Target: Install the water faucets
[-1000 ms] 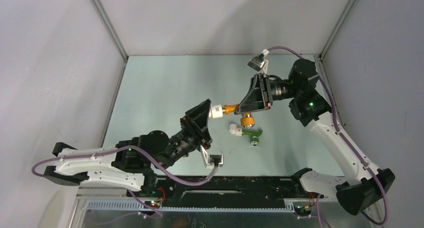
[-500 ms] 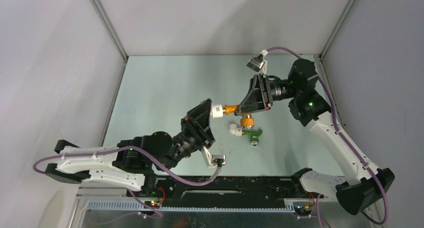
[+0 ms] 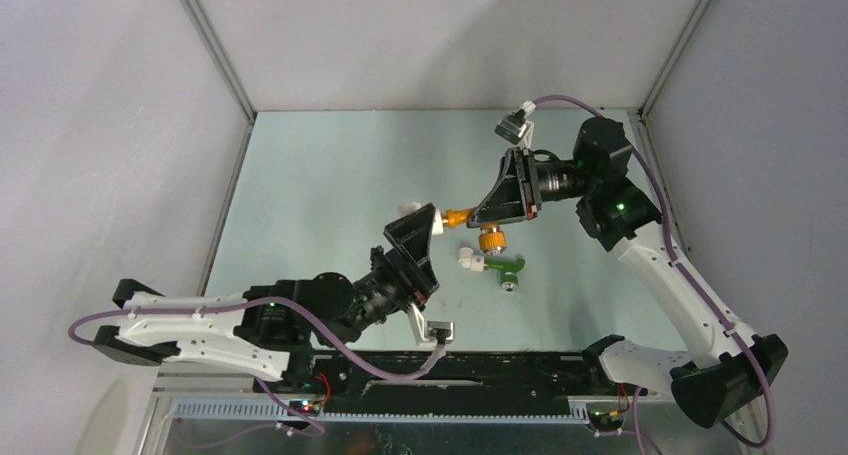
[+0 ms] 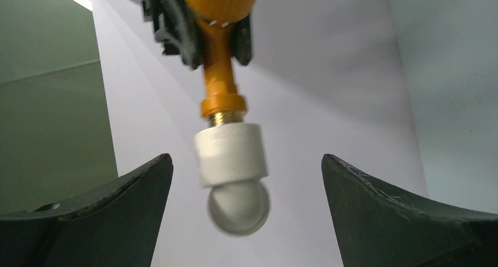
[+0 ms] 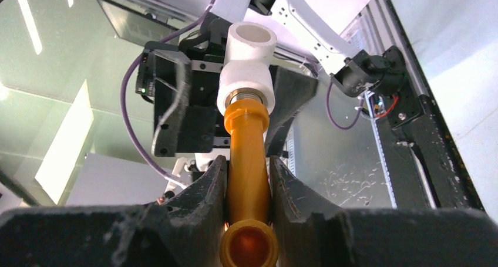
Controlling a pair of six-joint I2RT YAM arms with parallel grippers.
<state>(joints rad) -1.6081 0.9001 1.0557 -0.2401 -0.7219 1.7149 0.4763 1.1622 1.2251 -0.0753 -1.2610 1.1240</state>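
right gripper: the right gripper (image 5: pixel 246 174) is clamped on the stem of the orange faucet (image 5: pixel 247 139), jaws tight on both sides.
left gripper: the left gripper (image 4: pixel 245 161) has its jaws wide apart; fingers (image 4: pixel 132 192) flank the elbow (image 4: pixel 231 160) with a gap on each side, touching nothing.
orange faucet: held up off the table (image 3: pixel 320 175), mid-table, lying roughly level. The thread end points at the left arm; the knob hangs below the right gripper.
elbow: white, seated on the orange thread, with a sliver of thread showing at the joint. I can't tell if it's fully home.
green faucet: the green faucet (image 3: pixel 506 266) lies on the table just near of the orange one, with a second elbow (image 3: pixel 468 261) at its end. Whether they're joined is too small to tell.
handling: likely light, stiff, smooth plastic that could spin or slip in the pads. The stem is the best hold. I'd avoid the knob, which probably turns. The elbow's round body gives little flat to grip, so square up on its collar.
surface: flat, pale green, matte. A round part would likely roll on it.
room: grey walls on three sides. The right arm sits near the far right corner with its cable looping above, so wrist swing there looks tight.
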